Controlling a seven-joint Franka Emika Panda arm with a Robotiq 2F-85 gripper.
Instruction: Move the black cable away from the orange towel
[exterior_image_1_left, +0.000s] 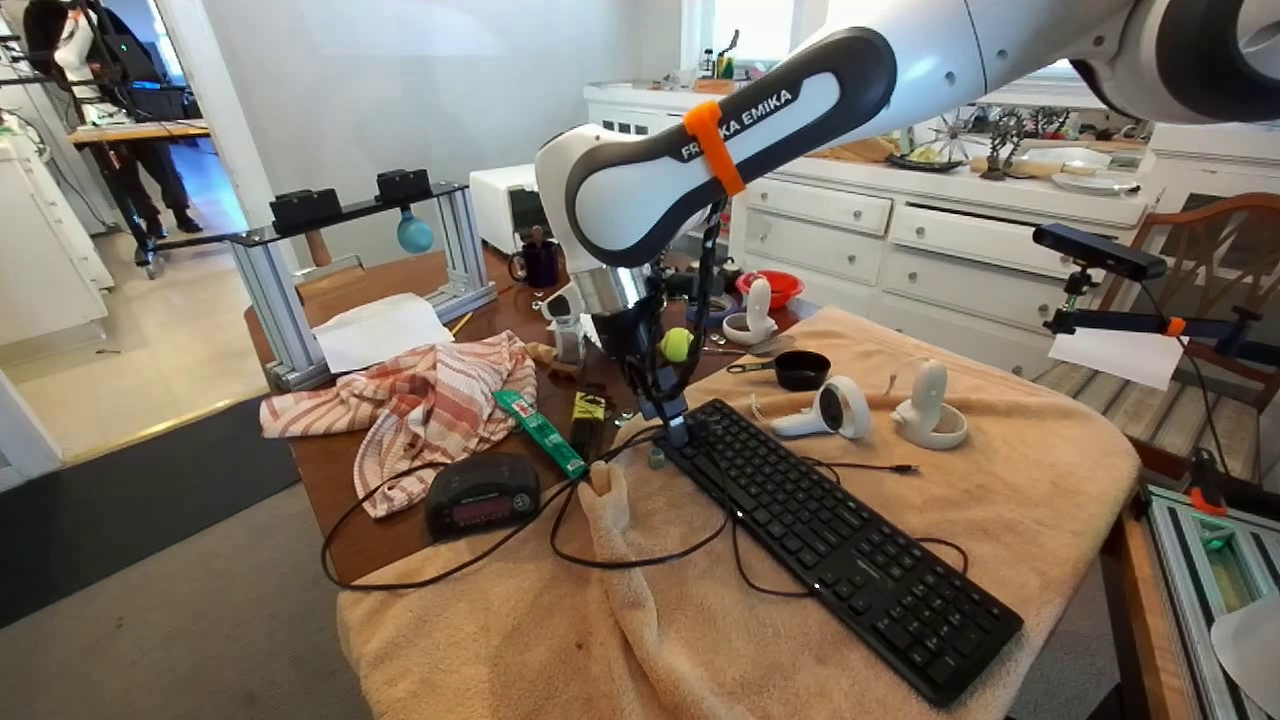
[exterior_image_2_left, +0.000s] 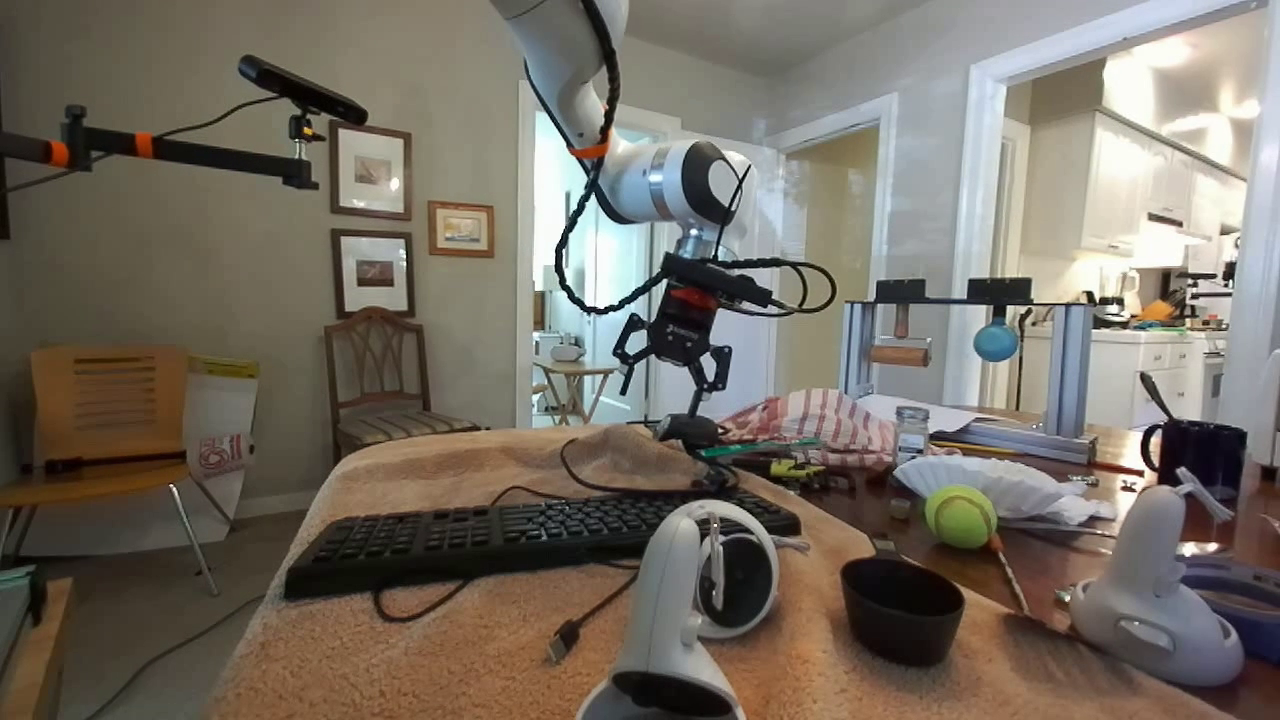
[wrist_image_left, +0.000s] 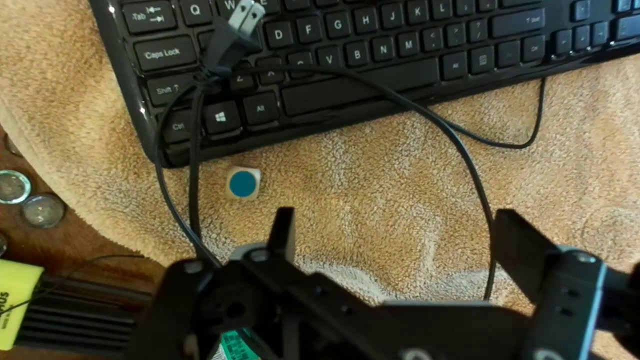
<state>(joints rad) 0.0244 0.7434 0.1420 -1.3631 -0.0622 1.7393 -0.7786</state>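
Black cable (wrist_image_left: 194, 190) lies across the towel (wrist_image_left: 380, 200) and keyboard (wrist_image_left: 310, 102), its plug (wrist_image_left: 231, 47) at eleven o'clock from my tool (wrist_image_left: 395, 221) in the wrist view. I have the tool released, jaws spread wide above the towel, cable showing by the jaw at three o'clock.

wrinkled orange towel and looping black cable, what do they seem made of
The wrinkled orange towel: matte terry-like fabric, cotton or synthetic unclear, judging by its short fuzzy pile. The looping black cable: likely plastic or rubber sheathing, going by its smooth, even, faintly shiny surface.
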